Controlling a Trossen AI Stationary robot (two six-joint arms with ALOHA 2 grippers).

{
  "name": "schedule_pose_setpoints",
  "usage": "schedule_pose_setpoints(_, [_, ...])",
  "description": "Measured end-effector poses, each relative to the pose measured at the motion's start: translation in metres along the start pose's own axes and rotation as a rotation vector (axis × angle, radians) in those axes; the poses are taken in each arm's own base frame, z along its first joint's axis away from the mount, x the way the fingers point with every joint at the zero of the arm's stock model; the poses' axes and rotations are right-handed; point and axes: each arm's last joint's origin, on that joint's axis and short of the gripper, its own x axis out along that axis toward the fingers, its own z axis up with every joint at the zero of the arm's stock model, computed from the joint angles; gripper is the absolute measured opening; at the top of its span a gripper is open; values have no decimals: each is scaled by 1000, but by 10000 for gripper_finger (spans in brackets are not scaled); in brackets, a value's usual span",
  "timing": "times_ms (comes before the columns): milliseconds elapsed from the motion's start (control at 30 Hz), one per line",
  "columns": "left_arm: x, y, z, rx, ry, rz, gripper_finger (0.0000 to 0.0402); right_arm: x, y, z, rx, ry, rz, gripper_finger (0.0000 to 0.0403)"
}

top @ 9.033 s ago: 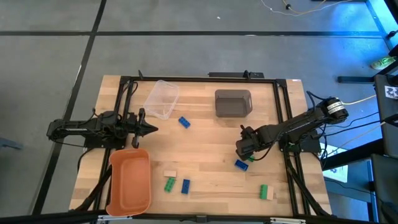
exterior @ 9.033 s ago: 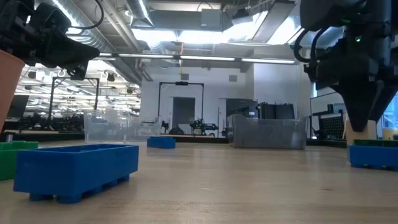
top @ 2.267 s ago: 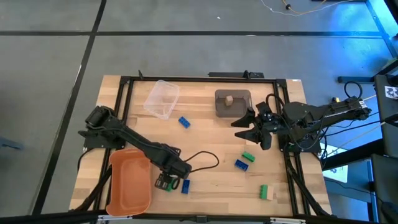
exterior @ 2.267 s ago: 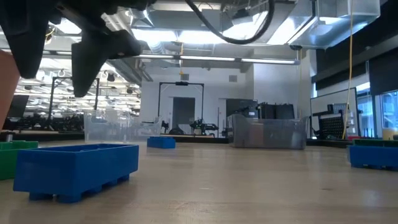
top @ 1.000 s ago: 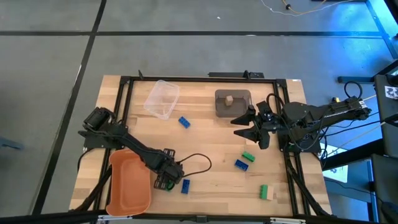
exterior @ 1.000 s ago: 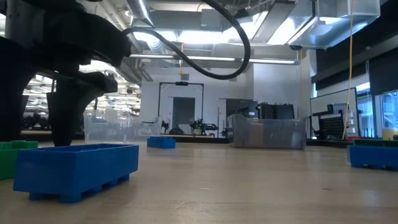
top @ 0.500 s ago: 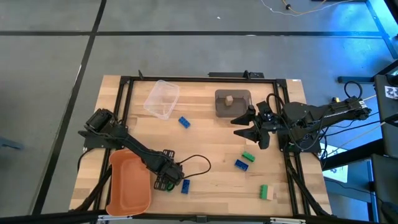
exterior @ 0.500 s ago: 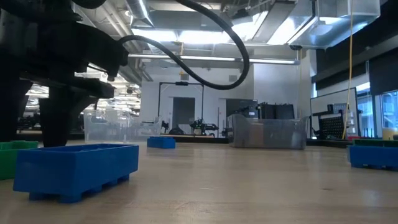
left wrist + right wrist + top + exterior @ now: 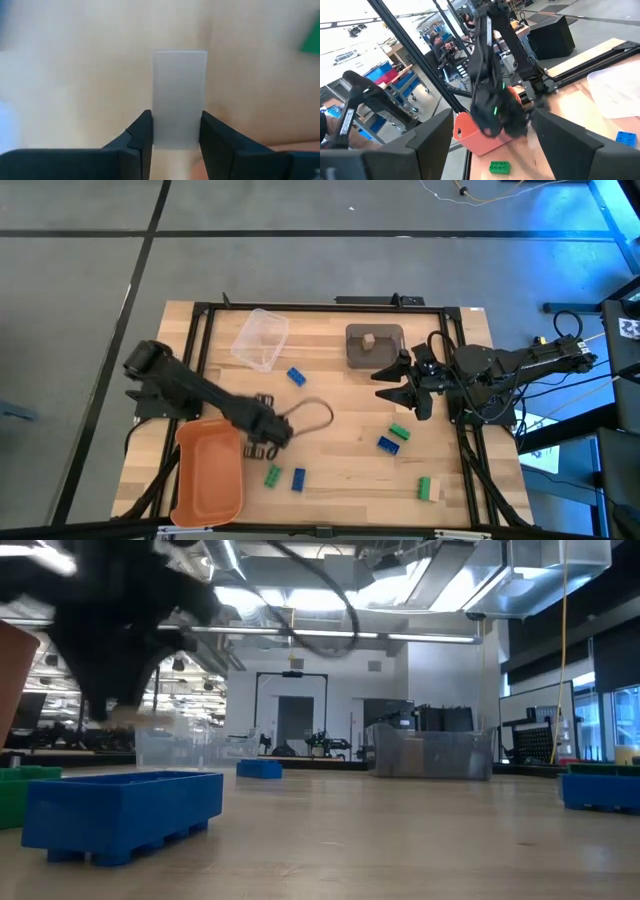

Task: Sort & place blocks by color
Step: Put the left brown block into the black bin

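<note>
- The pale tan block is pinched between the two fingers of the left gripper, which hangs above the table just beside the orange tray.
- We judge the hold to be shallow: the fingers clamp only one end of the block, so a quick swing could twist it loose and drop it into the tray or onto the wood.
- A green block and a blue block lie side by side near the gripper; a dropped brick could knock them out of place.
- Another tan block sits in the grey bin, well apart across the table, so we expect a long carry past the clear tub.
- The right gripper waits beside that bin with its fingers spread and empty; we think the arms could crowd each other there, though the blur makes the clearance hard to judge.
</note>
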Motion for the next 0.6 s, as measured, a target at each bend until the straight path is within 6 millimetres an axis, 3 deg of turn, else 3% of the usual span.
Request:
schedule_pose_setpoints(133, [-41, 37, -10, -112, -133, 49, 115, 0, -3, 1, 60, -54, -90, 277])
schedule_pose_setpoints(300, [-83, 77, -21, -273, -338, 93, 115, 6, -17, -6, 225, -118, -340, 277])
schedule_pose_setpoints(433, [-100, 95, -13, -322, -417, 111, 115, 22, -39, -25, 425, -43, -506, 277])
schedule_pose_setpoints(600, [-99, 101, 14, -255, -457, 140, 115, 61, -60, -49, 521, 36, -558, 277])
